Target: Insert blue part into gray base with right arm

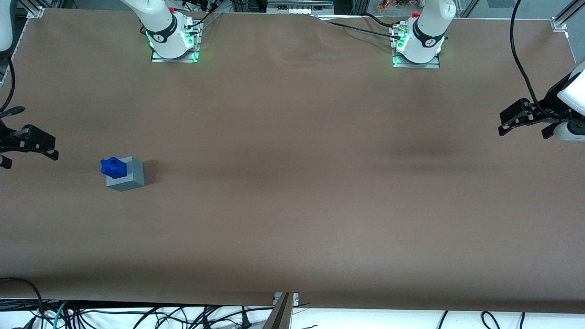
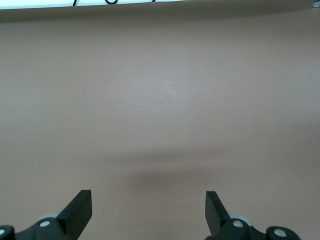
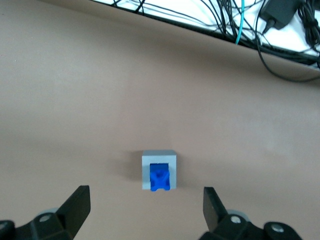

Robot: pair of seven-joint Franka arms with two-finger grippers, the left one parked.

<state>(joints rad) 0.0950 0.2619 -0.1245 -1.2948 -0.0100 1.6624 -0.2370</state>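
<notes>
The right arm's black claw (image 3: 145,212) hangs above the brown bench (image 1: 292,219) with its two fingers (image 3: 75,205) spread wide and holding nothing; in the front view the claw (image 1: 43,148) sits at the working arm's end of the bench, clear of the parts. Near it, a little nearer the front camera, stands the gray base (image 1: 128,177), a light-gray cube resting flat on the bench; the blue part (image 1: 113,167) sits in the top of the gray base (image 3: 159,170), standing proud of the top face. From the wrist camera the blue part (image 3: 159,178) fills most of the cube's top, with a gray rim showing around it. Black cables (image 3: 260,30) trail along the bench's edge.
</notes>
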